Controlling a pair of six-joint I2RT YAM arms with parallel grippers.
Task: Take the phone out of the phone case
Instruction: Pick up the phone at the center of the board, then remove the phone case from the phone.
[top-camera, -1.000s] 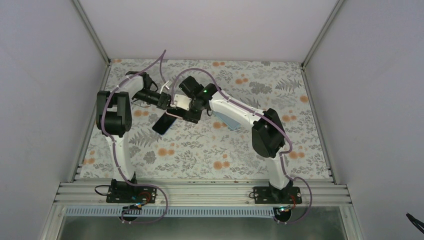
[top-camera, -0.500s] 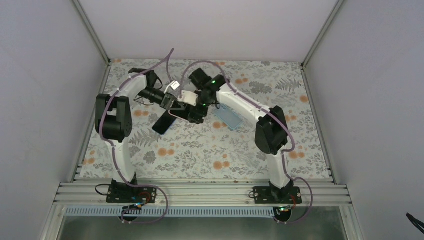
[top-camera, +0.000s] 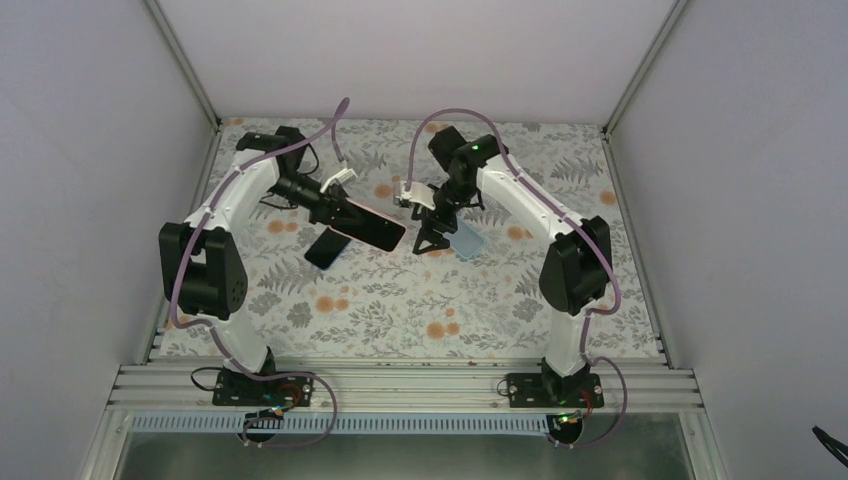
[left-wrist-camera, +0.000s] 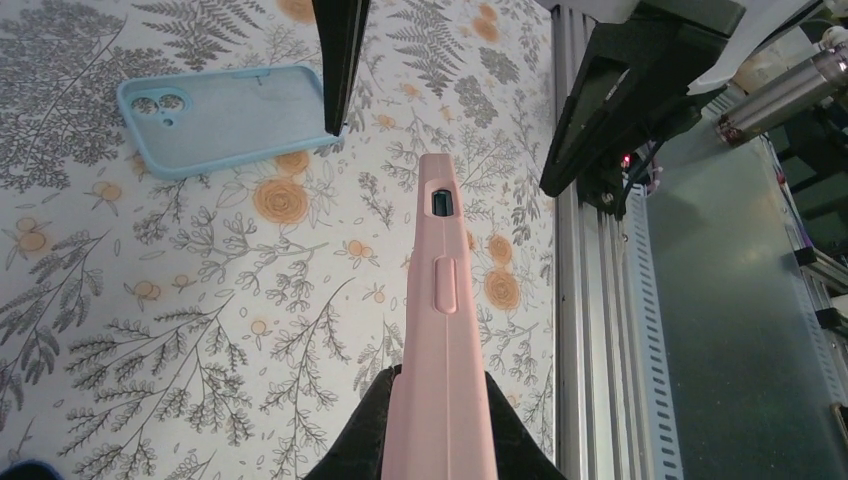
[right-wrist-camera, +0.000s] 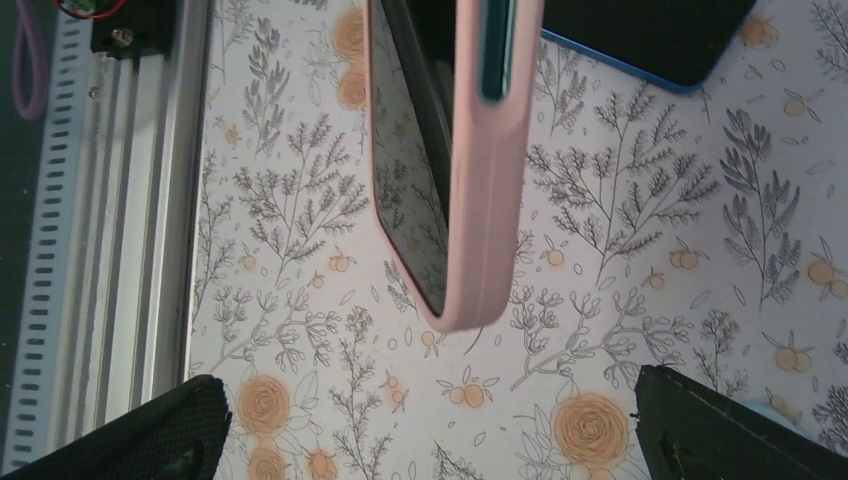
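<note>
- The pink, soft-edged phone case (top-camera: 370, 228) hangs in the air over the middle of the worktop (top-camera: 400, 310). The dark-screened phone (right-wrist-camera: 415, 120) is seated inside it.
- The left end effector (left-wrist-camera: 440, 445) is pressed together on one end of the case, and the long free end sticks out unsupported. A push there could swing the case in the pinch or slip it loose.
- That pinch looks to squeeze case and phone together, which may lock the phone in rather than let it peel free.
- The right end effector (top-camera: 431, 235) is spread wide, grips nothing and stands apart from the case. Coming in off-centre, it could knock the case instead of catching a lip.
- If the phone pops out suddenly it would drop onto the worktop, perhaps onto the dark flat slab with a blue edge (top-camera: 325, 248) lying below.
- The light-blue empty phone case (left-wrist-camera: 225, 115) lies just beneath the right fingers, so a low approach may snag it.
- The worktop wears a cloth printed with grey ferns and orange blossoms.
- Plain pale walls (top-camera: 420, 50) close three sides, and a ribbed aluminium rail (top-camera: 400, 385) runs along the near edge.
</note>
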